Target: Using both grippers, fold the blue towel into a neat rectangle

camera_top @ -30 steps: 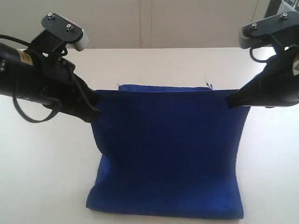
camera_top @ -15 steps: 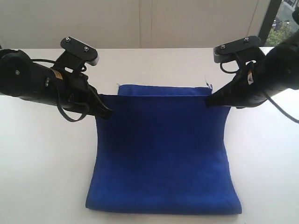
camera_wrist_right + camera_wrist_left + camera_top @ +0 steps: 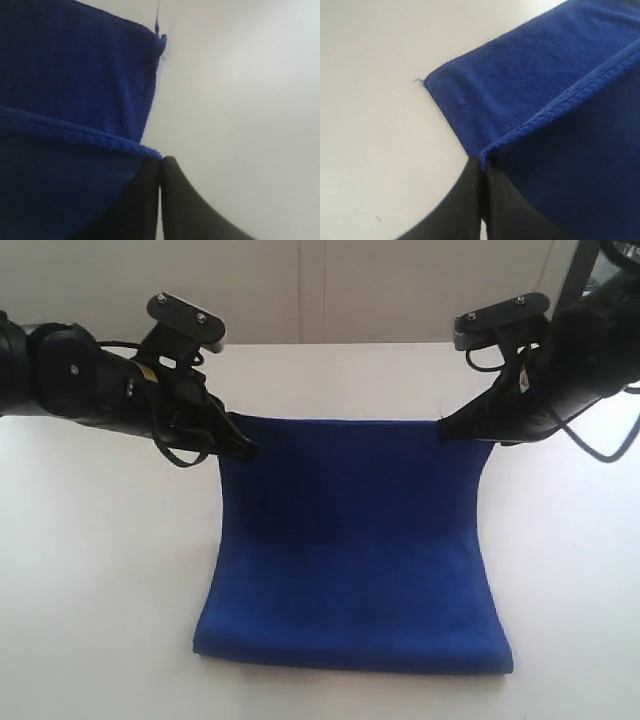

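The blue towel (image 3: pixel 350 550) is doubled over on the white table, its fold near the front edge. Its upper layer slopes up to the two lifted far corners. My left gripper (image 3: pixel 243 447) is shut on the left far corner, and my right gripper (image 3: pixel 443 432) is shut on the right one. In the left wrist view the black jaws of the left gripper (image 3: pixel 483 165) pinch the towel's hemmed corner above the lower layer (image 3: pixel 485 95). The right wrist view shows my right gripper (image 3: pixel 161 161) pinching the hem, with the lower layer's corner (image 3: pixel 150 37) beyond it.
The white table (image 3: pixel 100 590) lies bare on both sides of the towel. A pale wall (image 3: pixel 320 290) runs behind the table's far edge. A window (image 3: pixel 590 260) shows at the top right corner.
Both grippers have carried the towel's held corners away from the front edge, over the lower layer, whose far edge is still uncovered. The near fold has shifted slightly back.
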Motion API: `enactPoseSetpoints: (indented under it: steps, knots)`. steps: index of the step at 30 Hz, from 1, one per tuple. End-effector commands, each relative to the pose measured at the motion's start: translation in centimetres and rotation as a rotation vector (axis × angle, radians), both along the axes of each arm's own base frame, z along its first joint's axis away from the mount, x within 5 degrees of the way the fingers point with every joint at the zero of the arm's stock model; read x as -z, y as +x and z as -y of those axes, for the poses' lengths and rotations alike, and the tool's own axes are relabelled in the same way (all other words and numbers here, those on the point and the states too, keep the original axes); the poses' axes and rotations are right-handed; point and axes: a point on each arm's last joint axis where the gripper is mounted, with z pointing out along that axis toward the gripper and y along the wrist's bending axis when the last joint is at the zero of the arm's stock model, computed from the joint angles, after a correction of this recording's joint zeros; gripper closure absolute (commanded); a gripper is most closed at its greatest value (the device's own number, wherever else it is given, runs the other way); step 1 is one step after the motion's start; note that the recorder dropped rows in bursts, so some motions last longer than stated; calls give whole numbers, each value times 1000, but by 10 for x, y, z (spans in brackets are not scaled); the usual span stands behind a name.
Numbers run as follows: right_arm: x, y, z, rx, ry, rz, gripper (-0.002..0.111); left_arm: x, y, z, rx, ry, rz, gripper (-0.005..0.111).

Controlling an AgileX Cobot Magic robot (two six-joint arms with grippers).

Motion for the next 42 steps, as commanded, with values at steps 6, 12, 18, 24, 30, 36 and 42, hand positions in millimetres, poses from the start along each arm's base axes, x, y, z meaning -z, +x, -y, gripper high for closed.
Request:
enactPoseSetpoints:
  steps: [6, 12, 18, 24, 30, 36, 42]
  knots:
    - [43, 22, -6, -3, 19, -33, 108, 43, 23, 12, -3, 51, -105, 107]
    - [61, 39, -3, 31, 35, -46, 108, 59, 39, 17, -14, 59, -116, 107]
    - [55, 55, 6, 51, 58, 12, 108, 50, 63, 8, -62, 35, -85, 107]
    - [43, 66, 9, 59, 55, 50, 108, 43, 79, 10, -67, 22, -67, 107]
    - [51, 79, 5, 52, 60, 60, 108, 50, 91, 15, -72, 17, -51, 107]
    - [63, 91, 1, 43, 63, 62, 108, 58, 104, 21, -75, 13, -16, 107]
    - [77, 103, 2, 47, 64, 56, 108, 68, 117, 16, -101, 11, -20, 107]
